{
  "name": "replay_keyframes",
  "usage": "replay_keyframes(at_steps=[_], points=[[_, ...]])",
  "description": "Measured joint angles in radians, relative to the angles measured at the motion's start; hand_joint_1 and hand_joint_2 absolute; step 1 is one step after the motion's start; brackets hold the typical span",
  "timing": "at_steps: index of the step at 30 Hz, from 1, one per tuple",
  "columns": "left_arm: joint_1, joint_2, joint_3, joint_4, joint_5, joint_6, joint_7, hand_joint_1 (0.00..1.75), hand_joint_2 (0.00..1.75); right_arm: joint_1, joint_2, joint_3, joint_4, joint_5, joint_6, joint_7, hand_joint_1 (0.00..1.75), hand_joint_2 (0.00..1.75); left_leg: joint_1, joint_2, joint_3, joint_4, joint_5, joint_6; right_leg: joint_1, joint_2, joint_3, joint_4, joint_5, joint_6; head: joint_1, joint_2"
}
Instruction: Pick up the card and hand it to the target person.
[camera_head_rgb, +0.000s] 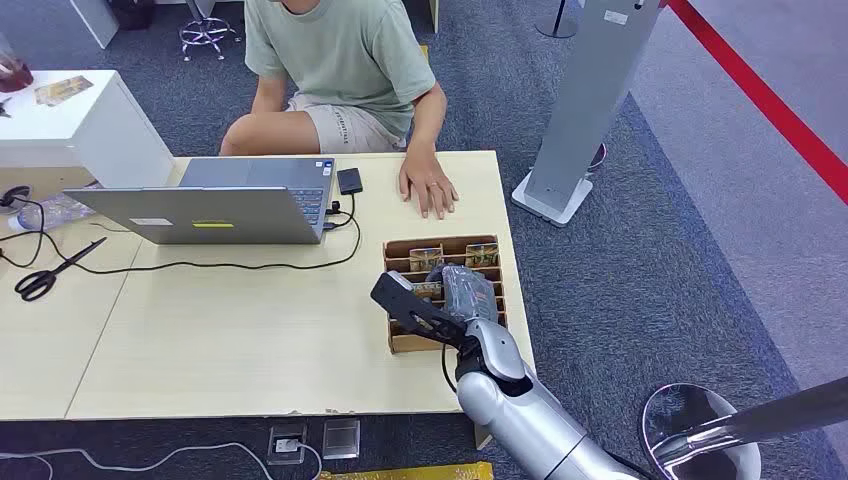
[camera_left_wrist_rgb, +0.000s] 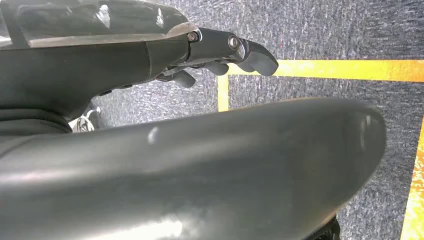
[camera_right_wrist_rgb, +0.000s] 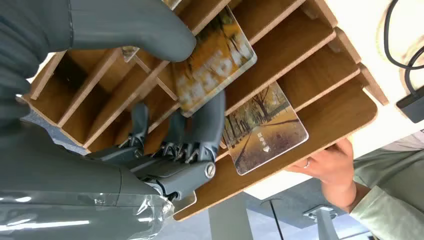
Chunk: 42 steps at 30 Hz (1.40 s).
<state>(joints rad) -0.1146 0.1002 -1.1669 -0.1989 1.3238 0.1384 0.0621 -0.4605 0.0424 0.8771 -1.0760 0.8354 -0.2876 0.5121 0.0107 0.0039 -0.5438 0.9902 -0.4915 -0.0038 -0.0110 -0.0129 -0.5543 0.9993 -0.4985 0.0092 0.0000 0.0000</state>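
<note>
My right hand (camera_right_wrist_rgb: 150, 125) pinches a card (camera_right_wrist_rgb: 212, 62) between thumb and fingers, lifted partway out of its slot in the wooden card rack (camera_head_rgb: 400, 342) at the near right end of the table (camera_head_rgb: 230, 340). My left hand (camera_left_wrist_rgb: 220, 55) hangs over the carpet, fingers loosely curled, holding nothing. A second card (camera_right_wrist_rgb: 262, 127) stands two slots further on. Beyond the rack, a seated person's hand (camera_head_rgb: 428, 185) rests flat on the table, beside a laptop (camera_head_rgb: 220, 200)
</note>
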Motion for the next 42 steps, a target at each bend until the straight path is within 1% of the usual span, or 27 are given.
replay_keyframes(at_steps=[2, 4, 6, 8, 11, 14, 17, 18, 20, 21, 23, 24, 27, 29, 30, 32, 34, 36, 39, 42], points=[[0.0, 0.0, 0.0, 0.0, 0.0, 0.0, 0.0, 0.0, 0.0, 0.0, 0.0, 0.0, 0.0, 0.0, 0.001, 0.0, 1.38, 1.75, 0.0, 0.0, 0.0, 0.0, 0.0, 0.0, 0.0, 0.0, 0.0, 0.001, 0.0, 0.0, 0.0, 0.0], [0.0, 0.0, -0.001, 0.001, -0.001, -0.001, 0.001, 0.0, 0.0, 0.001, 0.0, -0.002, -0.001, -0.001, 0.002, 0.002, 1.44, 1.75, 0.0, 0.0, 0.0, 0.001, -0.001, 0.0, 0.0, -0.001, 0.0, 0.001, -0.001, 0.0, 0.0, 0.0], [-0.001, 0.0, -0.005, 0.001, -0.006, -0.003, 0.002, 0.0, 0.0, 0.003, 0.0, -0.005, -0.002, -0.001, 0.004, 0.004, 1.54, 1.75, 0.0, 0.0, 0.0, 0.001, -0.001, 0.0, 0.0, 0.0, 0.0, 0.001, -0.001, 0.0, 0.0, 0.0], [-0.001, 0.002, -0.011, 0.001, -0.013, -0.006, 0.004, 0.0, 0.0, 0.004, -0.001, -0.006, -0.004, -0.001, 0.004, 0.004, 1.61, 1.75, 0.0, 0.0, 0.0, 0.001, -0.001, 0.0, 0.0, -0.001, 0.0, 0.001, -0.001, 0.0, 0.0, 0.0], [-0.001, 0.004, -0.004, 0.002, -0.01, -0.003, 0.002, 0.0, 0.0, 0.006, -0.002, -0.009, -0.007, 0.0, 0.0, 0.001, 1.61, 1.75, 0.0, -0.001, 0.0, 0.001, 0.0, 0.0, 0.0, -0.001, 0.0, 0.001, 0.0, 0.0, 0.0, 0.0], [0.0, 0.003, 0.006, 0.002, -0.002, 0.004, -0.003, 0.0, 0.0, 0.009, -0.005, -0.012, -0.023, 0.005, -0.024, -0.017, 1.61, 1.75, 0.0, 0.0, 0.0, 0.001, 0.0, 0.0, 0.0, -0.001, 0.0, 0.001, 0.0, 0.0, 0.0, 0.0], [0.001, 0.0, 0.009, 0.001, 0.0, 0.005, -0.009, 0.0, 0.0, 0.026, -0.015, -0.02, -0.075, 0.04, -0.17, -0.125, 1.61, 1.75, 0.0, 0.0, -0.001, 0.002, -0.001, 0.0, 0.0, -0.001, -0.001, 0.002, -0.001, 0.0, 0.0, 0.0], [0.001, -0.001, 0.009, 0.001, 0.0, 0.005, -0.012, 0.0, 0.0, 0.037, -0.022, -0.026, -0.103, 0.06, -0.247, -0.182, 1.61, 1.75, 0.0, 0.0, -0.001, 0.002, -0.001, 0.0, 0.0, -0.001, -0.001, 0.002, -0.001, 0.0, 0.0, 0.0], [0.001, -0.003, 0.008, 0.001, -0.002, 0.006, -0.016, 0.0, 0.0, 0.061, -0.035, -0.04, -0.152, 0.083, -0.337, -0.251, 1.61, 1.75, 0.0, -0.001, -0.001, 0.002, -0.001, 0.0, 0.0, -0.002, -0.001, 0.002, -0.001, 0.0, 0.0, 0.0], [0.001, -0.003, 0.006, 0.001, -0.005, 0.006, -0.019, 0.0, 0.0, 0.088, -0.032, -0.073, -0.19, 0.109, -0.38, -0.317, 1.61, 1.75, 0.0, -0.001, -0.001, 0.002, -0.001, 0.0, 0.0, -0.002, 0.0, 0.001, -0.001, 0.0, 0.0, 0.0], [0.001, -0.003, 0.004, 0.001, -0.007, 0.007, -0.022, 0.0, 0.0, 0.138, -0.02, -0.141, -0.248, 0.137, -0.402, -0.418, 1.61, 1.75, 0.0, -0.002, -0.001, 0.002, -0.001, 0.0, 0.0, -0.003, 0.0, 0.001, -0.002, 0.0, 0.0, 0.0], [0.001, -0.003, 0.003, 0.001, -0.009, 0.008, -0.024, 0.0, 0.0, 0.171, -0.003, -0.194, -0.285, 0.159, -0.411, -0.493, 1.61, 1.75, 0.0, -0.003, 0.0, 0.001, -0.001, 0.0, 0.0, -0.003, 0.0, 0.001, -0.002, 0.0, 0.0, 0.0], [0.001, -0.003, 0.003, 0.001, -0.008, 0.012, -0.024, 0.0, 0.0, 0.228, 0.044, -0.29, -0.336, 0.162, -0.411, -0.646, 1.61, 1.75, 0.0, -0.003, -0.001, 0.002, -0.001, 0.0, 0.0, -0.003, -0.001, 0.002, -0.002, 0.0, 0.0, 0.0], [0.001, -0.004, 0.004, 0.001, -0.008, 0.014, -0.023, 0.0, 0.0, 0.245, 0.067, -0.324, -0.339, 0.151, -0.411, -0.709, 1.61, 1.75, 0.0, -0.002, -0.002, 0.003, -0.001, 0.0, 0.0, -0.003, -0.002, 0.003, -0.002, 0.0, 0.0, 0.0], [0.001, -0.004, 0.004, 0.001, -0.007, 0.015, -0.023, 0.0, 0.0, 0.243, 0.073, -0.327, -0.323, 0.144, -0.411, -0.717, 1.61, 1.75, 0.0, -0.002, -0.002, 0.003, -0.001, 0.0, 0.0, -0.002, -0.002, 0.003, -0.002, 0.0, 0.0, 0.0], [0.001, -0.004, 0.004, 0.001, -0.007, 0.015, -0.022, 0.0, 0.0, 0.218, 0.065, -0.298, -0.271, 0.118, -0.411, -0.682, 1.61, 1.75, 0.0, -0.002, -0.002, 0.002, -0.001, 0.0, 0.0, -0.002, -0.002, 0.003, -0.001, 0.0, 0.0, 0.0], [0.0, -0.003, 0.002, 0.002, -0.007, 0.014, -0.021, 0.0, 0.0, 0.142, 0.035, -0.208, -0.176, 0.059, -0.404, -0.578, 1.61, 1.75, 0.0, 0.0, -0.002, 0.002, 0.0, 0.0, 0.0, -0.001, -0.002, 0.002, -0.001, 0.0, 0.0, 0.0], [0.0, -0.002, -0.004, 0.002, -0.013, 0.01, -0.021, 0.0, 0.0, 0.044, 0.014, -0.111, -0.061, 0.001, -0.385, -0.469, 1.61, 1.75, 0.0, 0.002, -0.001, 0.001, 0.0, 0.0, 0.0, 0.002, -0.002, 0.001, 0.0, 0.0, 0.0, 0.0], [-0.002, 0.001, -0.019, 0.003, -0.025, 0.002, -0.026, 0.0, 0.0, -0.092, 0.025, -0.055, 0.085, -0.05, -0.331, -0.39, 1.61, 1.75, 0.0, 0.004, -0.001, 0.001, 0.0, 0.0, 0.0, 0.004, -0.002, 0.001, 0.002, 0.0, 0.0, 0.0], [-0.005, 0.0, -0.029, 0.005, -0.03, -0.003, -0.03, 0.0, 0.0, -0.213, 0.048, -0.039, 0.215, -0.062, -0.273, -0.331, 1.61, 1.75, 0.0, 0.005, -0.001, 0.001, 0.001, -0.001, 0.0, 0.005, -0.003, 0.002, 0.002, 0.0, 0.0, 0.0]])
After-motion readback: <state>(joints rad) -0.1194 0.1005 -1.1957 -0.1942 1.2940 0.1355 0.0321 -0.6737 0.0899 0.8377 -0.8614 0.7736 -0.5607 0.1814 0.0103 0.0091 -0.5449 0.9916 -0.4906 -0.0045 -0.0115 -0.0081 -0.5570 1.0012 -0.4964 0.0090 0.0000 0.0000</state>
